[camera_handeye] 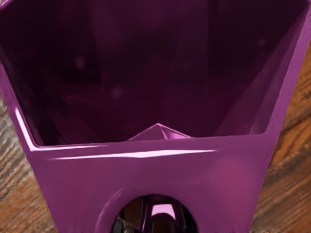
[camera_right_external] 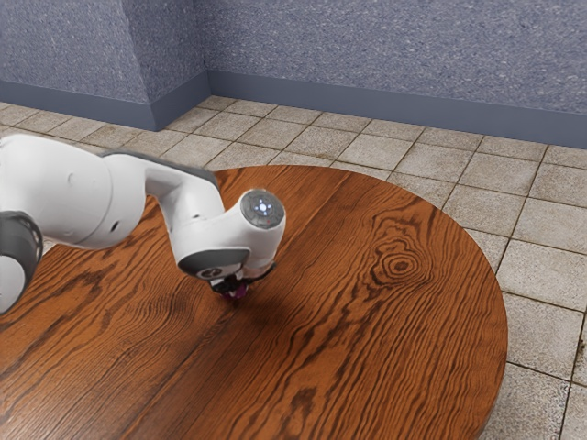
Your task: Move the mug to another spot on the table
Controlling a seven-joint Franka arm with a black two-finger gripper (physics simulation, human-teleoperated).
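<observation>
The mug [camera_handeye: 155, 97] is glossy purple with angular walls. In the wrist view I look straight down into its dark inside, and its handle [camera_handeye: 160, 213] sits closest to my hand. In the exterior view only a small purple bit of the mug [camera_right_external: 240, 292] shows beneath my hand, low over the round wooden table [camera_right_external: 367, 302], left of the table's middle. My gripper [camera_right_external: 235, 286] points down right over the mug, and the hand's body hides it. I cannot tell whether the mug rests on the wood or hangs just above it.
Wood grain of the table [camera_handeye: 291, 145] shows on both sides of the mug. The table's curved edge [camera_right_external: 500, 302] runs along the exterior view's right, with tiled floor [camera_right_external: 541, 211] beyond and a blue-grey wall behind.
</observation>
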